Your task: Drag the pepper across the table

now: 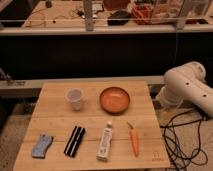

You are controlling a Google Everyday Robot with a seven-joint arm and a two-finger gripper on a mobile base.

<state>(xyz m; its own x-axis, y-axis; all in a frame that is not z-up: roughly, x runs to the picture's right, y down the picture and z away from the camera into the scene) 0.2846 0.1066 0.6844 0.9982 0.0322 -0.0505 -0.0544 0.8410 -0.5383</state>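
Observation:
The pepper [134, 141] is small, slim and orange-red with a thin green stem, and it lies near the front right of the table [55, 107], a pale wooden plank top. Its stem points away from me. My white arm [187, 90] is bent beside the table's right edge, well clear of the pepper. The gripper itself is out of view past the arm; its jaws stand wide, and nothing from the table is in them.
An orange bowl [114, 99] and a white cup [75, 98] stand at the back of the table. A white tube [105, 142], a black bar [74, 141] and a blue-grey packet [42, 145] lie along the front. Black cables [182, 140] trail on the floor at the right.

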